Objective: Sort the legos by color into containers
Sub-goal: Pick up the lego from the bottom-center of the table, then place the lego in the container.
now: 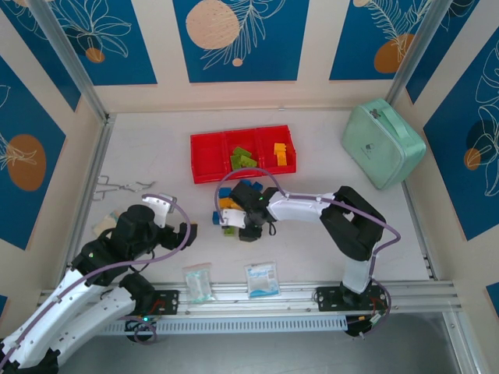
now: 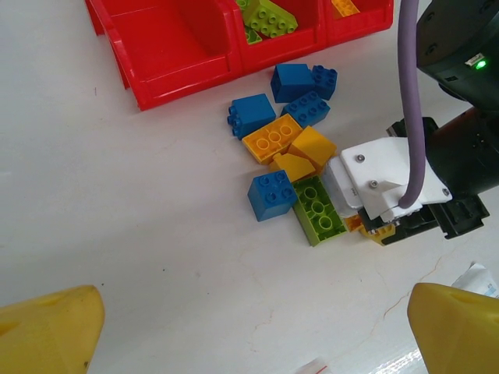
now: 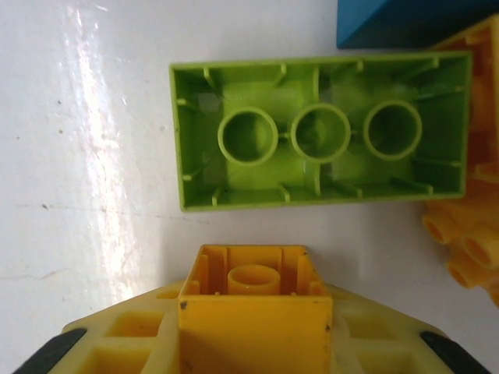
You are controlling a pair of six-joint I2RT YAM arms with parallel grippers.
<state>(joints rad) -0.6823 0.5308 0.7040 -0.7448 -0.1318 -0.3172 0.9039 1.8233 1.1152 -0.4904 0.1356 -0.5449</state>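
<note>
Legos (image 1: 234, 210): right gripper (image 3: 253, 339) clamped on a yellow brick (image 3: 251, 308)
Left gripper (image 2: 251, 331): fingers spread wide
Tip: lift straight, dodge green brick (image 3: 320, 132)

This is a robot test booth. Two robot arms (image 1: 300, 209) are bolted to a metal rail (image 1: 296, 294) by a white table (image 1: 148, 156), with blue picture walls (image 1: 242, 39) around.

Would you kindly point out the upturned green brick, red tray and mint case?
upturned green brick (image 3: 320, 132), right wrist view, middle hollow tube.
red tray (image 1: 209, 158), top view, bare left compartment.
mint case (image 1: 383, 144), top view, lid centre.
</note>
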